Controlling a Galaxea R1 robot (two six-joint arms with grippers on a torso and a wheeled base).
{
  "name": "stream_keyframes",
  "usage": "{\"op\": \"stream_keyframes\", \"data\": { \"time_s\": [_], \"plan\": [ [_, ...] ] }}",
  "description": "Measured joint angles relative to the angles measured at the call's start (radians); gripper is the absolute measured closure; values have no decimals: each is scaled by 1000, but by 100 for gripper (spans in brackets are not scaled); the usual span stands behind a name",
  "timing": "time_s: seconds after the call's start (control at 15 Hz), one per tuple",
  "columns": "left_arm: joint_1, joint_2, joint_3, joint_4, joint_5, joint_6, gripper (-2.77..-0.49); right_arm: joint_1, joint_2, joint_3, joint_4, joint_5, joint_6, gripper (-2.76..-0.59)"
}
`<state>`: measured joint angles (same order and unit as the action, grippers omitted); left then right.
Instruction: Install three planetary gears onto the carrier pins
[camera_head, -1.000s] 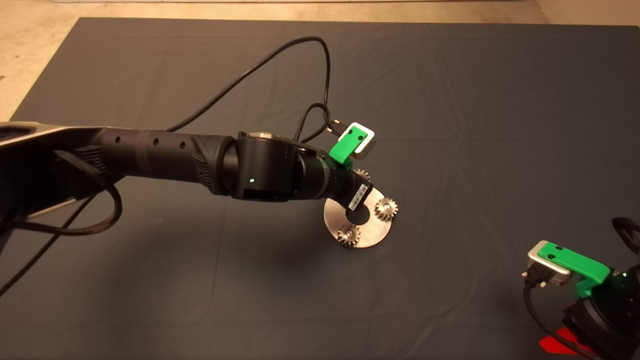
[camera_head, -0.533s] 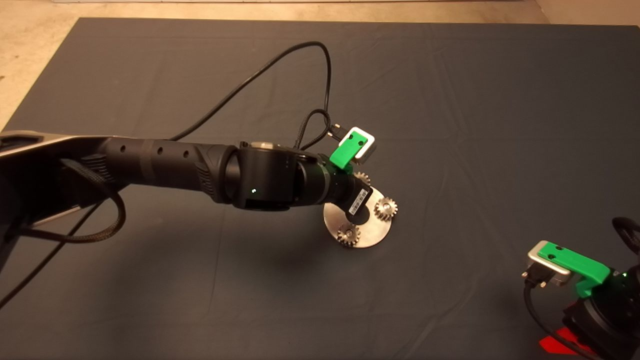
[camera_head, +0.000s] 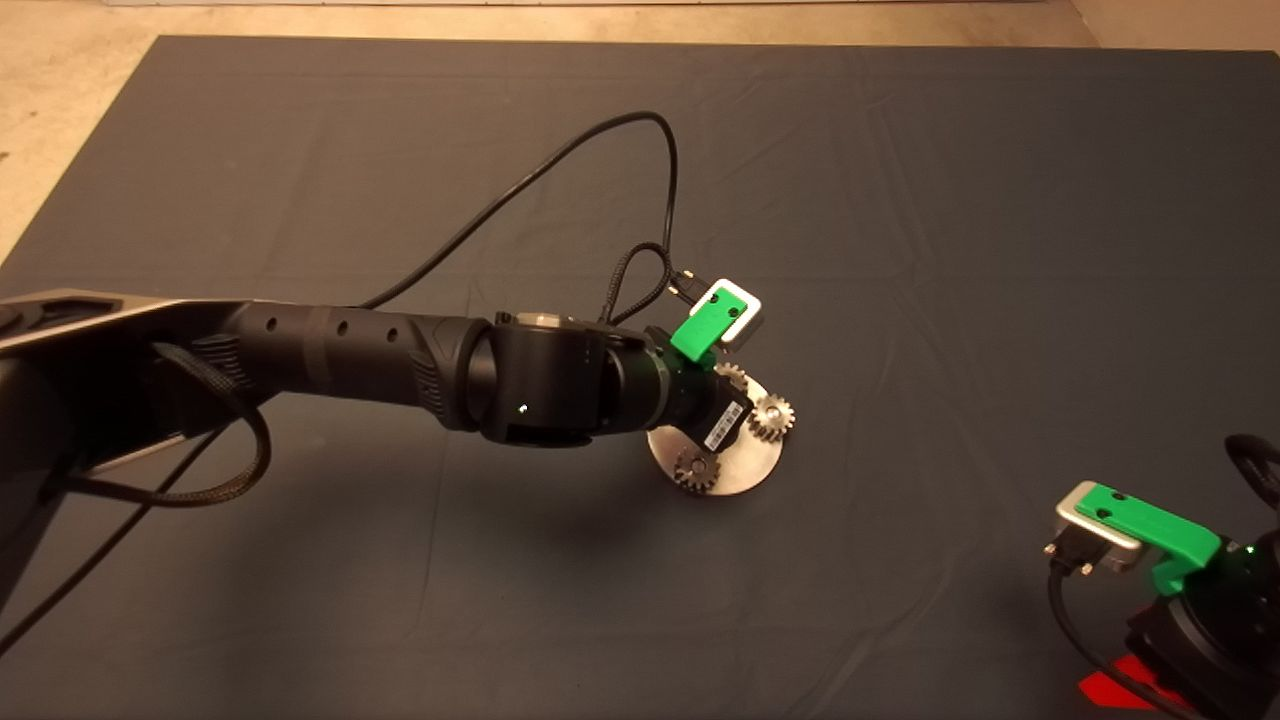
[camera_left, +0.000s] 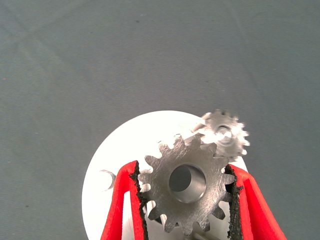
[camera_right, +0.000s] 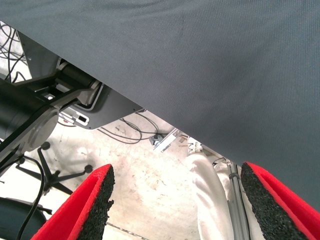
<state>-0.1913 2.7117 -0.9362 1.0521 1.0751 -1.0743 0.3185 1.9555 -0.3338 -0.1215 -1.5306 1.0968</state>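
Note:
The shiny round carrier disc (camera_head: 745, 465) lies mid-mat. Two planetary gears sit on it, one at its right edge (camera_head: 771, 416) and one at its near edge (camera_head: 697, 468). They cover the carrier pins beneath them. My left gripper (camera_left: 182, 170) hangs over the disc's far part, shut on a third gear (camera_left: 186, 187). This gear is flat between the red fingers (camera_left: 120, 200), with its bore open to view. Only its teeth (camera_head: 735, 377) peek out beside the wrist in the head view. The right-edge gear (camera_left: 226, 134) shows just beyond it. My right gripper (camera_right: 182, 200) is parked, open.
The left arm (camera_head: 400, 360) reaches in across the mat's left half, its black cable (camera_head: 560, 165) looping above. The right arm's wrist camera mount (camera_head: 1140, 525) sits at the lower right edge. Past the mat's edge, the right wrist view shows floor, cables and a chair base (camera_right: 50, 175).
The left arm has moved down and slightly right with the gear. The gear went from just beyond the disc's far rim to over that rim. The right arm stayed still.

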Motion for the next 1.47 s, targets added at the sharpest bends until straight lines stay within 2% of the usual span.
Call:
{"op": "stream_keyframes", "data": {
  "time_s": [0.33, 0.73, 1.2, 1.47],
  "plan": [
    [5, 0, -15, 0, 0, 42, -60, 0, 0, 0, 0, 0, 0, -186],
    [6, 0, -53, 1, 15, 146, -60, 0, 0, 0, 0, 0, 1, -186],
    [7, -10, -86, 0, 16, 201, -60, 0, 3, 0, 0, 0, 4, -186],
    [8, -9, -94, 2, 6, 224, -60, 0, 6, 1, 0, 0, 4, -186]
  ]
}}
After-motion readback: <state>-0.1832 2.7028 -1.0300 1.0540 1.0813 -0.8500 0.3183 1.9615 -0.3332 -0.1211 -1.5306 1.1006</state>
